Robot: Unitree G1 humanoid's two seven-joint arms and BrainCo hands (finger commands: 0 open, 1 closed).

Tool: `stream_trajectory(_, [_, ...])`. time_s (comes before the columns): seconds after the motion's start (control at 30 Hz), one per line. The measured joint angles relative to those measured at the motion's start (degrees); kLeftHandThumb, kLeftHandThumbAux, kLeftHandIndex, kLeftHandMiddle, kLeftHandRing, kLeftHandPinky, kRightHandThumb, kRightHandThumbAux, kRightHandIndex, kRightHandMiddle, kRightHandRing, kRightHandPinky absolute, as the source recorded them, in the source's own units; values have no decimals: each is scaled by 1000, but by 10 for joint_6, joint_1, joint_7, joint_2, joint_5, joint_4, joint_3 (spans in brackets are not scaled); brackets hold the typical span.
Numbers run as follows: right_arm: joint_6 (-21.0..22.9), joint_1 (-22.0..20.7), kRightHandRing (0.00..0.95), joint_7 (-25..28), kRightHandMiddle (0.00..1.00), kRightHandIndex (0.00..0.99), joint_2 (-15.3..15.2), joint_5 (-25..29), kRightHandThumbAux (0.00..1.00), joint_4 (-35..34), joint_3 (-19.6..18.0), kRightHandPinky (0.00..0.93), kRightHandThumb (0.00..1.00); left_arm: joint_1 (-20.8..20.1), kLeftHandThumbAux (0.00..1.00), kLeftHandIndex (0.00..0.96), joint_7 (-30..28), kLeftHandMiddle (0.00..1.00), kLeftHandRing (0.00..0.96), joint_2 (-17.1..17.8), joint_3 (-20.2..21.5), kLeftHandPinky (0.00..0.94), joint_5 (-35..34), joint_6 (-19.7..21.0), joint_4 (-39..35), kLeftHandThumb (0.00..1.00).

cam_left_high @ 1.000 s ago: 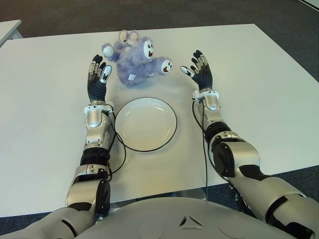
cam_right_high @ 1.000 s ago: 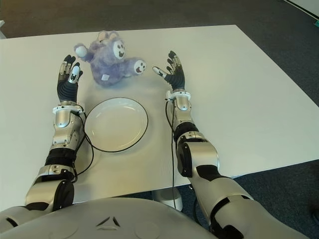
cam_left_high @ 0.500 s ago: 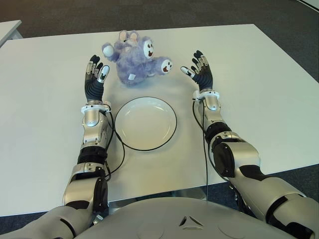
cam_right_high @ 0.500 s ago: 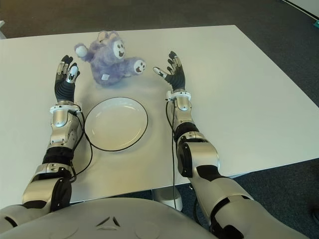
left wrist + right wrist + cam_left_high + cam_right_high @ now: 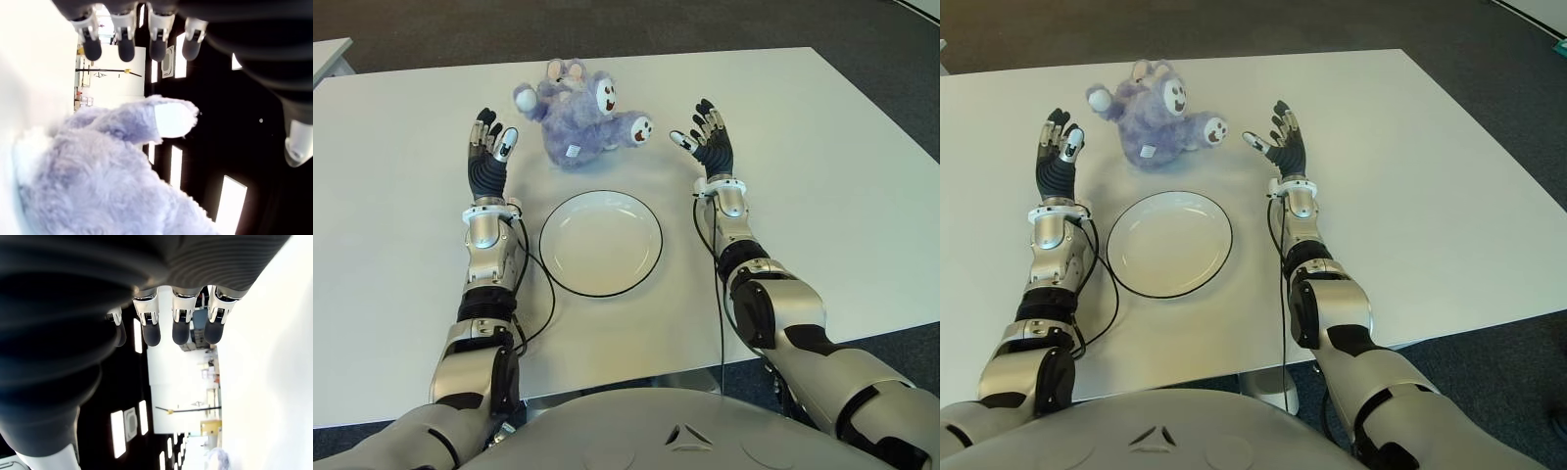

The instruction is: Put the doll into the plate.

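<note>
Left hand [image 5: 487, 157] is raised with its fingers spread and straight, holding nothing, on the left side of the purple plush doll [image 5: 578, 117] and clear of it. Right hand [image 5: 710, 147] mirrors it on the doll's right side, fingers likewise spread apart and empty, near the doll's outstretched foot but not touching.

Doll lies on the white table [image 5: 822, 176], tilted, white foot soles turned toward the right hand, one white-tipped arm reaching toward the left hand. Left wrist view shows that arm and the fuzzy body close by, with the fingertips [image 5: 126, 49] extended above them and no contact.

White plate [image 5: 600, 243] with a dark rim sits on the table on the robot's side of the doll, just apart from it, between the two forearms. Nothing lies in the plate.
</note>
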Motion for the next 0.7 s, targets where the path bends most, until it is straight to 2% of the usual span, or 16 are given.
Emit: stream_trajectory(0.7, [0,1,50,1,55,54,-1,0,798,-2,0,70,30,-6,495,0,5,15,0,23,18,0,-1,17,13,34])
